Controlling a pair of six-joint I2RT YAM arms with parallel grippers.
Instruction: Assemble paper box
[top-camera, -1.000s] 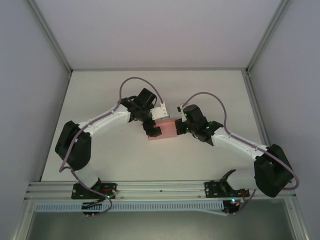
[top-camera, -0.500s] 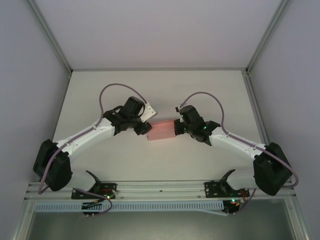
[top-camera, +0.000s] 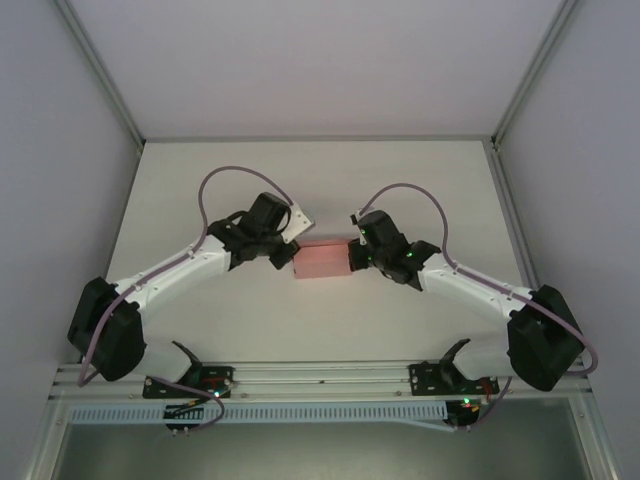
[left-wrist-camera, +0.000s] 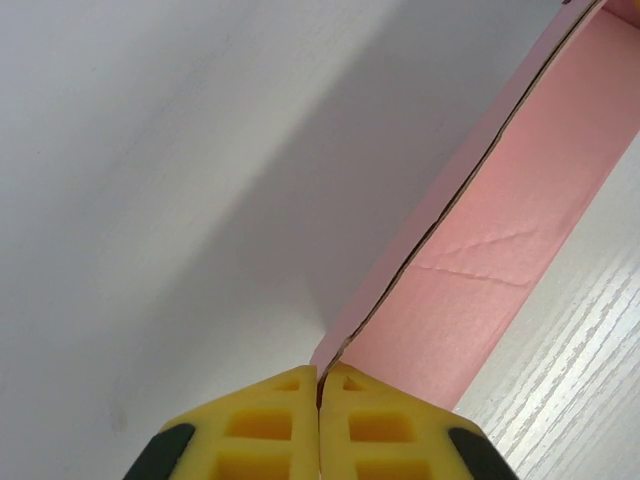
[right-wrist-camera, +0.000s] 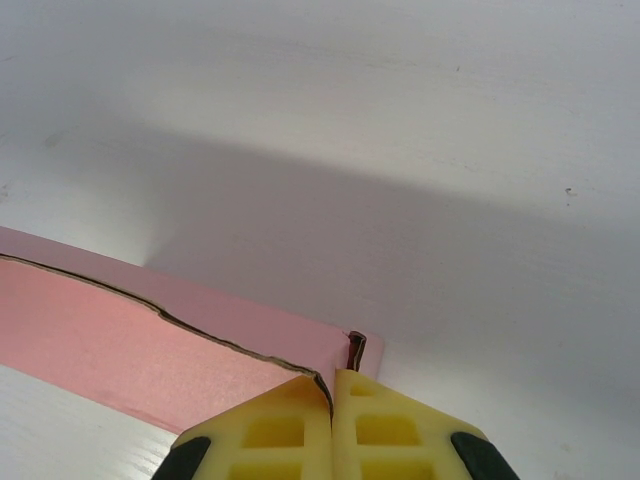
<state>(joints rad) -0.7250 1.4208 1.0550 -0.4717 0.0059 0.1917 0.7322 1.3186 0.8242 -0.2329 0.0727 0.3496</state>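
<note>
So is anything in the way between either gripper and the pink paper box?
Nothing visible stands between them. The left gripper is shut on the card edge at one end of the paper box, and the right gripper is shut on the corner at its other end.

White table (top-camera: 200, 190), paper box (top-camera: 322, 260) on it (pink)

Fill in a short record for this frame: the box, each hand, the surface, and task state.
object: paper box, pink card, between the two arms
left hand: shut, pinching the box's left edge
right hand: shut, pinching the box's right end at a corner
surface: white table
task state: box gripped at both ends; whether it is fully assembled cannot be told
</note>
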